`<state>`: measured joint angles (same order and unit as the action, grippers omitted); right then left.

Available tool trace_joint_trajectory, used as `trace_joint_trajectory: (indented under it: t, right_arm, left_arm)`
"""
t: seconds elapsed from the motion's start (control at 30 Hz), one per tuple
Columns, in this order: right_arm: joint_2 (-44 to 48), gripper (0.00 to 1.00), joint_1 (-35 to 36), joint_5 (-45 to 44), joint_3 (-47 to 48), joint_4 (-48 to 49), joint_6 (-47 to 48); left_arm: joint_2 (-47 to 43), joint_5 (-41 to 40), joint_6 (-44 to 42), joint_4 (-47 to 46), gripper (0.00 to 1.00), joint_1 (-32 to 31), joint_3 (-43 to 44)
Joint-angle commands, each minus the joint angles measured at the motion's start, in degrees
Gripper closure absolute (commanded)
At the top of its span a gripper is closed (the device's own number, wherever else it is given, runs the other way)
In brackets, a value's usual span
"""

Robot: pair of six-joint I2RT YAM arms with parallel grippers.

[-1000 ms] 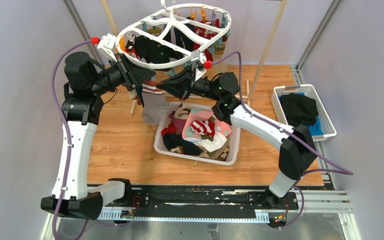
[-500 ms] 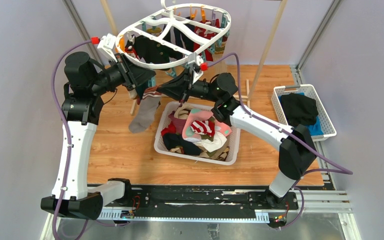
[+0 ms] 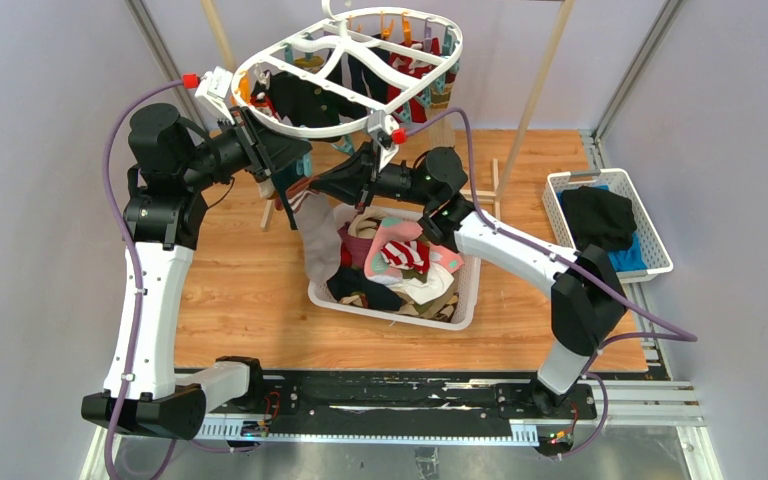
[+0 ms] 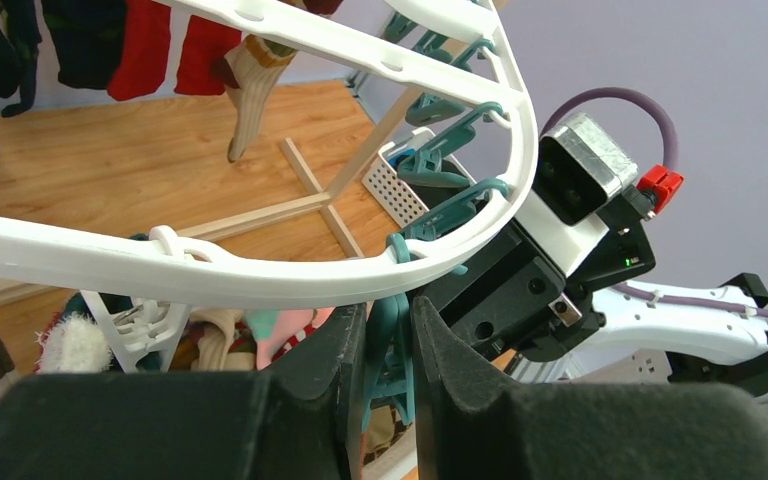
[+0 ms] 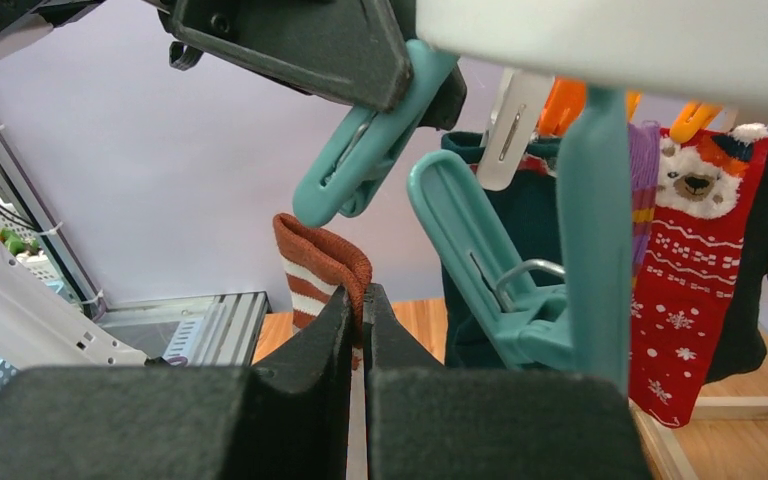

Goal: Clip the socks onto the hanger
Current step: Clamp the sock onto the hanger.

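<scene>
The white oval hanger (image 3: 350, 70) hangs at the back with several socks clipped on it. My left gripper (image 3: 293, 165) (image 4: 388, 305) is shut on a teal clothespin (image 4: 390, 340) (image 5: 360, 160) that dangles under the hanger's rim (image 4: 260, 275). My right gripper (image 3: 312, 186) (image 5: 357, 292) is shut on the cuff of a rust-and-white striped sock (image 5: 310, 265), just below that pin's mouth. The sock's grey foot (image 3: 318, 235) hangs down over the basket's left edge. More socks (image 3: 400, 255) lie heaped in the white basket (image 3: 320, 288).
A second teal clothespin (image 5: 480, 250) and a red Christmas sock (image 5: 685, 290) hang close on the right of my right gripper. A small white basket (image 3: 560, 185) with black and blue clothes stands at the far right. Wooden poles (image 3: 545, 70) stand behind the hanger.
My right gripper has moved down with the striped sock, to just under the pin held by my left gripper. The sock's foot has swung. The left arm has held still.
</scene>
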<state>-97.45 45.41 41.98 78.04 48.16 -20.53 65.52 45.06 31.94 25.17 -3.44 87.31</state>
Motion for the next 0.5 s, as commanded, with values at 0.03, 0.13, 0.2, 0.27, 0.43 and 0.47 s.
trace_joint_trajectory:
  t: [0.03, 0.13, 0.2, 0.27, 0.43, 0.47]
  right_arm:
    - [-0.59, 1.0, 0.73, 0.47, 1.74, 1.83, -0.95]
    - [-0.34, 1.0, 0.73, 0.7, 2.0, 1.93, -0.87]
    - [-0.14, 1.0, 0.73, 0.82, 2.02, 1.94, -0.95]
    - [0.1, 1.0, 0.71, 0.76, 1.75, 2.06, -0.94]
    - [0.48, 1.0, 0.65, 0.57, 1.81, 2.49, -1.25]
    - [0.5, 1.0, 0.65, 0.56, 1.91, 2.5, -1.26]
  left_arm:
    - [-0.68, 3.63, -0.3, -0.48, 0.93, -0.25, -0.22]
    - [-0.66, 3.58, -0.65, -0.46, 0.93, -0.25, -0.28]
    - [-0.72, 3.54, -0.8, -0.23, 0.93, -0.25, -0.16]
    - [-0.69, 3.51, -0.84, -0.19, 0.93, -0.25, -0.2]
    - [-0.66, 3.63, -0.85, -0.14, 0.93, -0.25, -0.16]
    - [-0.73, 3.68, -0.94, -0.08, 0.93, -0.26, -0.21]
